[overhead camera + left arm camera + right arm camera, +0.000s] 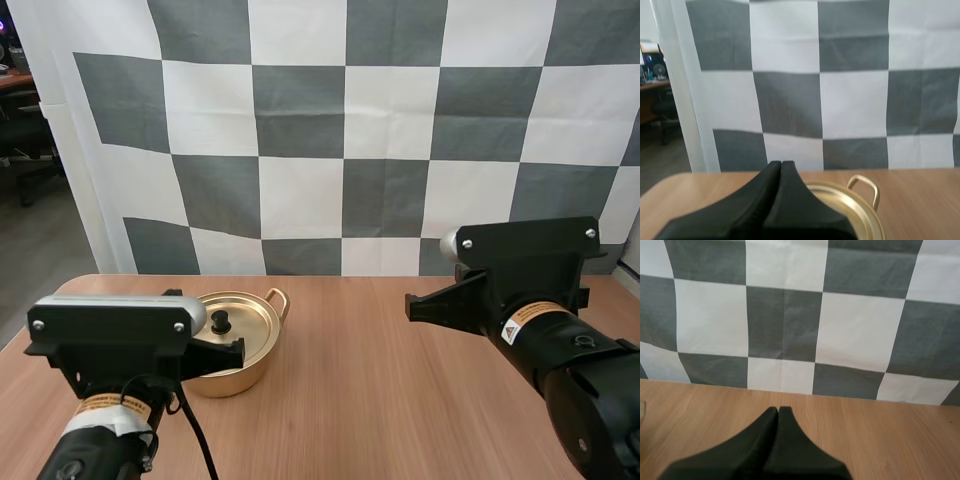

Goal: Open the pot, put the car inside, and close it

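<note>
High view, lower left: the gold pot (255,368) stands on the wooden table (380,380), lid (250,315) on, contents hidden — my left arm blocks its near-left side. The left gripper (781,163) has its fingers pressed together, empty, just short of the lid. The right gripper (778,409) is likewise closed — over the table, well right of the pot.

Pot (243,376) gold, lid (250,312) gold, knob (220,321) black — table (380,390) light wood-grain — left pincer (781,165), right pincer (778,411) black.

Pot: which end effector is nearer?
Left. The left end effector hovers at the pot, tips by its near rim. The right end effector is well off to the pot's right, over the table.
</note>
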You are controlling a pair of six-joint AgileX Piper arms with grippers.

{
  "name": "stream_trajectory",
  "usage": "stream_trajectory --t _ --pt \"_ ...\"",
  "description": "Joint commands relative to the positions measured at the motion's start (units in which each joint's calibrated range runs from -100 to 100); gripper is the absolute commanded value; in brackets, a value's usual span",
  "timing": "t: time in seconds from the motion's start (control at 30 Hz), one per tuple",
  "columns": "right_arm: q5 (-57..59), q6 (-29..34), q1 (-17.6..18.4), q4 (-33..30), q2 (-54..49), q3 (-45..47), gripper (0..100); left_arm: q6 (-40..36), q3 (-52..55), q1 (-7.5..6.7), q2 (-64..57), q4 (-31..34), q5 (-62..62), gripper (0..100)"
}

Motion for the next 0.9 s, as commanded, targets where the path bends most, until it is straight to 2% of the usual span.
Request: stream_trajectory --t 0.0,0.1,0.23,0.57,0.87 --pt "-1.77 0.02 -1.37 -0.11 -0.16 1.99 0 0.05 3.48 0.05 0.0 -1.59 7.43 0" --pt "-5.84 0.02 -3.45 -0.11 -0.81 3.3 0 0.05 3.48 0.05 0.0 -1.59 13.92 0" --pt "-13.22 0.02 -5.2 0.61 -4.15 6.54 0 0.05 3.48 0.05 0.0 -1.59 13.92 0" --pt "-15.63 0.02 -5.28 2.23 -13.44 15.88 0 0.05 3.48 0.05 0.0 -1.59 12.51 0" --pt "-14.35 0.02 -5.28 2.23 -19.54 17.9 0 0.05 3.48 0.05 0.0 -1.59 12.51 0"
